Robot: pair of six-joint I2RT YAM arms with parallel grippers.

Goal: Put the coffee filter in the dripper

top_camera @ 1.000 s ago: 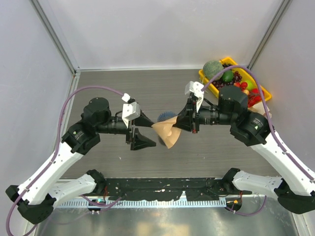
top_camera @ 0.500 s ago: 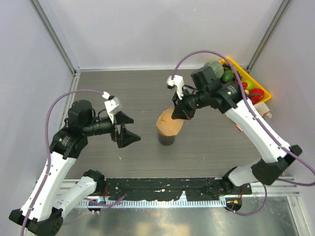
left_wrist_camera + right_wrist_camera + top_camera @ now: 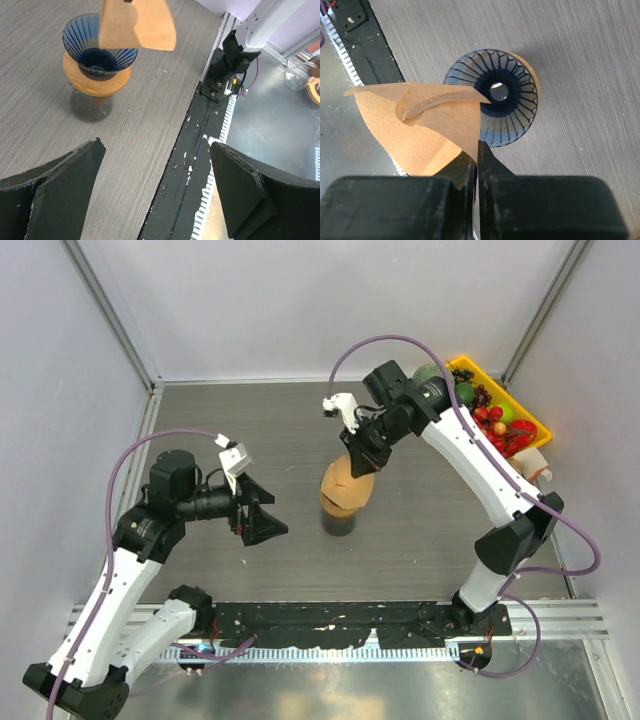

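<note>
coffee filter [image 3: 420, 135]: tan | dripper [image 3: 515, 120]: dark blue, ribbed | table [image 3: 250, 420]: grey woodgrain | tray [image 3: 533, 421]: yellow

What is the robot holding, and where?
The right claw pinches the thin tan paper coffee filter by one edge. The left claw is open, holding nothing.

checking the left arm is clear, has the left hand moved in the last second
Yes. In the top view the left hand has backed leftward, toward the left table edge and away from the filter.

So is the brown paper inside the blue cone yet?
No, the coffee filter hangs pinched in the right pincer, above the dripper and its open bowl.
</note>
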